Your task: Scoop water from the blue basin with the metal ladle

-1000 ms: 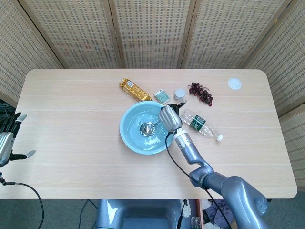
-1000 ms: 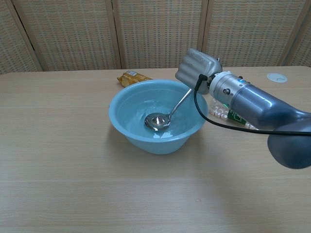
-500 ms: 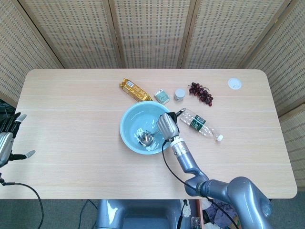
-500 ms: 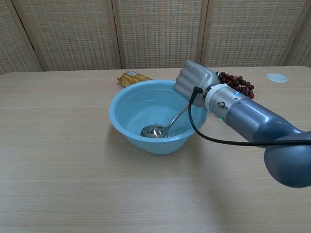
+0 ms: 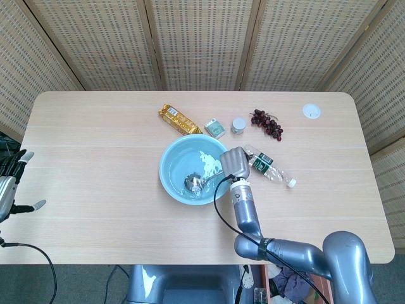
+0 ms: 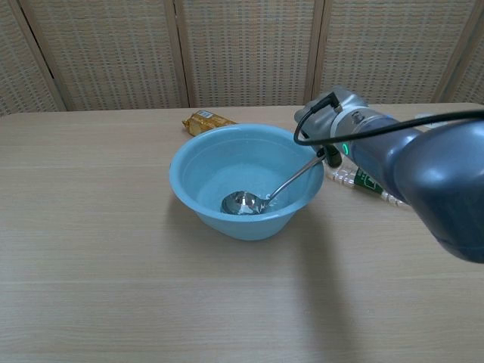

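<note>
1. Since the earlier frames the right hand (image 5: 235,163) has swung from above the basin's rim to just outside its right edge, and the arm now fills the right of the chest view.
2. It grips the ladle (image 6: 261,198) by the handle's top end; the handle slants down over the rim, and the cup lies low in the basin (image 5: 172,158), towards the near side, in shallow water.
3. The left hand (image 5: 9,187) hangs well left of the basin, off the table's edge, holding nothing, fingers apart.
4. Risk: the handle bears near the rim, so a pull outward could tip or drag the basin.
5. Risk: a tilted cup would spill its water on lifting.
6. Risk: a bottle (image 5: 268,166) lies just right of the basin, close by the wrist; a sideways swing could knock it.
</note>
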Controlling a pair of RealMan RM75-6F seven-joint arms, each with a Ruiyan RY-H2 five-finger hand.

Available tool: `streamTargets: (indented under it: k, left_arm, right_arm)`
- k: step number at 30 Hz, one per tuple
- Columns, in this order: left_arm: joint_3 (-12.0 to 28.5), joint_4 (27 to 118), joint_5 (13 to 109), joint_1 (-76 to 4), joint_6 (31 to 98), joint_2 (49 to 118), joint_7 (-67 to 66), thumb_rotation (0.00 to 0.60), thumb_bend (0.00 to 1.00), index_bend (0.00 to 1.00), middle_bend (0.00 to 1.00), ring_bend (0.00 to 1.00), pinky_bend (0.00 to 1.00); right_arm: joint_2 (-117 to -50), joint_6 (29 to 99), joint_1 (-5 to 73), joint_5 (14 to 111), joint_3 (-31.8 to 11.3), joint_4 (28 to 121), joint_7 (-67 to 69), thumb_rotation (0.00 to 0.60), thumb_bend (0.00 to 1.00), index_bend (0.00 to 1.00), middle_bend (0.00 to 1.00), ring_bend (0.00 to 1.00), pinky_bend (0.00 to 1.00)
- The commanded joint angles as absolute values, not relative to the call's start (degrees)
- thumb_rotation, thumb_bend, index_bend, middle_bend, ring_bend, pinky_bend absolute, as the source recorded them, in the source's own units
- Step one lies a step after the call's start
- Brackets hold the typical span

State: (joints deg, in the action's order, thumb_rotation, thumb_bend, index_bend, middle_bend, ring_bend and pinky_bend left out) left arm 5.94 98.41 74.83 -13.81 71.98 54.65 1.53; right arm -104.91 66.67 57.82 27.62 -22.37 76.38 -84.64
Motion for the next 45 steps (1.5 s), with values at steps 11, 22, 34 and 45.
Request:
streamTargets:
  k: [11,22,34,45]
  left_arm:
    - [5.7,98.6,75.7,-13.4,72.6,54.3,2.5,0.6,0.0,0.0,0.0,0.0,0.0]
    - [5.8,98.4,75.8,-13.4,72.5,54.1,3.3,0.6,0.0,0.0,0.0,0.0,0.0]
    - [5.9,98.2,75.7,-13.4,72.4,54.0,3.8,0.6,0.0,0.0,0.0,0.0,0.0]
    - [5.8,98.3,75.7,-13.5,72.4,54.1,3.5,0.6,0.0,0.0,0.0,0.0,0.0]
  right_arm:
    - [-98.1,71.2,59.5,21.8,-24.4,86.5,-81.4,0.6,0.94,0.86,1.0,0.99,1.0]
    - [-96.6,72.8,61.5,19.3,-25.9,89.0,-77.8,0.6,0.94,0.86,1.0,0.99,1.0]
    - [-95.0,74.1,63.9,17.8,-26.8,89.1,-73.9,0.6,0.94,0.86,1.0,0.99,1.0]
    - [-94.6,75.7,64.4,23.8,-23.3,87.3,-70.2,0.6,0.94,0.86,1.0,0.99,1.0]
